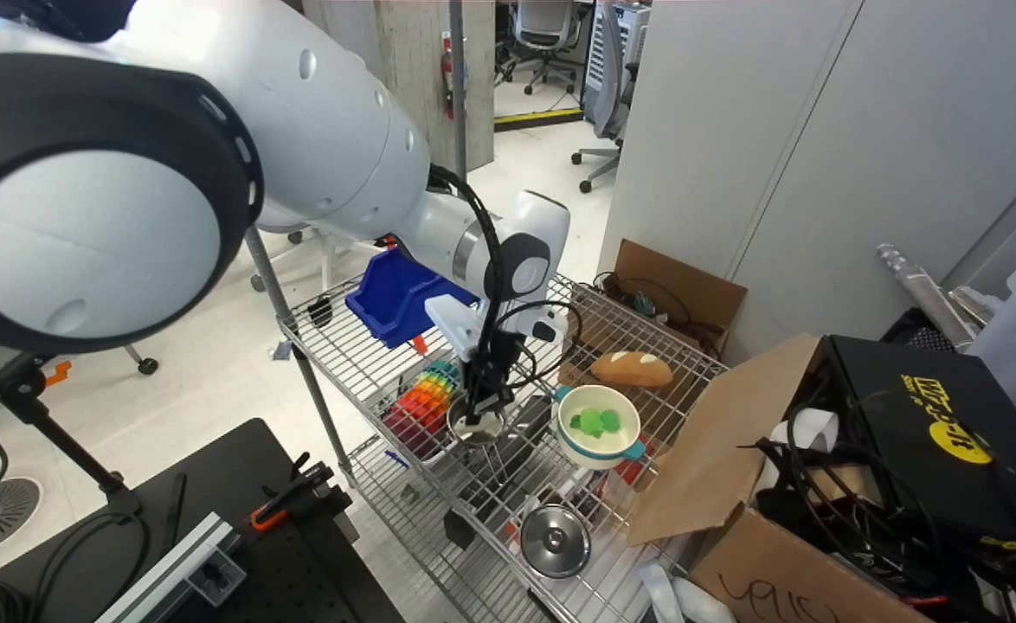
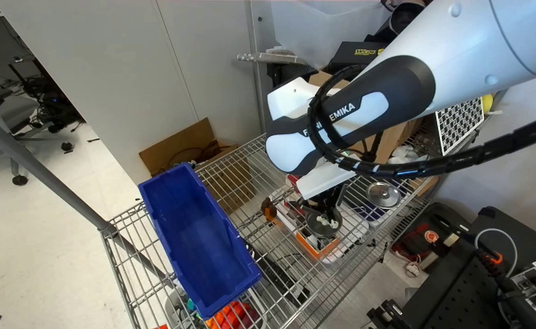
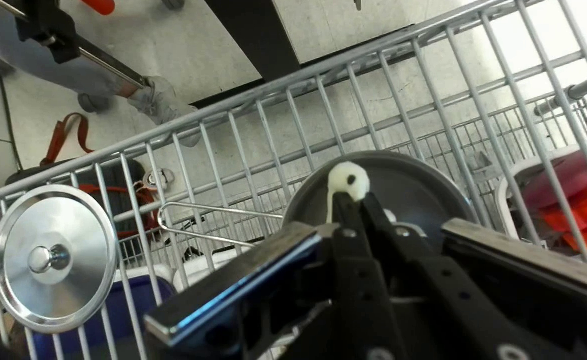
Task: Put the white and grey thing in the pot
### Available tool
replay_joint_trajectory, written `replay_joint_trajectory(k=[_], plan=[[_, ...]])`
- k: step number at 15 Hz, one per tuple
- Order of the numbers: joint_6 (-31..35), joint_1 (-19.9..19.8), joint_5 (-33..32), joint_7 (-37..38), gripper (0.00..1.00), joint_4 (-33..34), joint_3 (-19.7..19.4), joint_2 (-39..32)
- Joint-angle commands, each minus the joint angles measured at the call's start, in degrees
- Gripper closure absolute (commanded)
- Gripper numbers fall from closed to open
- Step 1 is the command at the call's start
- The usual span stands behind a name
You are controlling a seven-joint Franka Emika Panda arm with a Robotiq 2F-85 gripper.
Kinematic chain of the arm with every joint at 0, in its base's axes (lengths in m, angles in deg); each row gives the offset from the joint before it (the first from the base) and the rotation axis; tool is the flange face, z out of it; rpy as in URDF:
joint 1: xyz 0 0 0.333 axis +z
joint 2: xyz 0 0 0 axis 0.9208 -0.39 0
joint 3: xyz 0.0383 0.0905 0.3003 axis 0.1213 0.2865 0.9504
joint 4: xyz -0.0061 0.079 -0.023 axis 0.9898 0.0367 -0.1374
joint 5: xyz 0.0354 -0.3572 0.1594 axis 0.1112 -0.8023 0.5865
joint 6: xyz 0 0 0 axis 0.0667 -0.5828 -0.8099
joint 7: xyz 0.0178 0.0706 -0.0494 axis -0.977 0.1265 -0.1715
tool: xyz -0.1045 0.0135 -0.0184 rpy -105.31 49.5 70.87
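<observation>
Wrist view: the pincer clamps the white thing, partly hiding it and the pot.

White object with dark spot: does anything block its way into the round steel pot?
Nothing visible: the white object shows against the inside of the open pot; the knobbed steel lid lies aside on the wire shelf.

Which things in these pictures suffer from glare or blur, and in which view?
Wrist view: bright reflections on the round shiny steel lid; the black claw is soft near the bottom edge; in an exterior view, bright glare on the white robot arm, top left; in an exterior view, a bluish glint along the black ribbed cable.
</observation>
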Motion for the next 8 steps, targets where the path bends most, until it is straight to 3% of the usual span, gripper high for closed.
replay_joint_trajectory(k=[1,2,4,8], plan=[[2.24,1.29,-0.92,-0.98,0.91,-0.88,-0.13,0.47],[2.57,1.52,-1.05,-0.90,0.68,-0.85,-0.20,0.52],[2.98,1.81,-1.38,-0.80,0.64,-0.90,-0.43,0.82],[2.30,1.34,-0.43,-1.70,0.34,-2.77,0.34,3.78]])
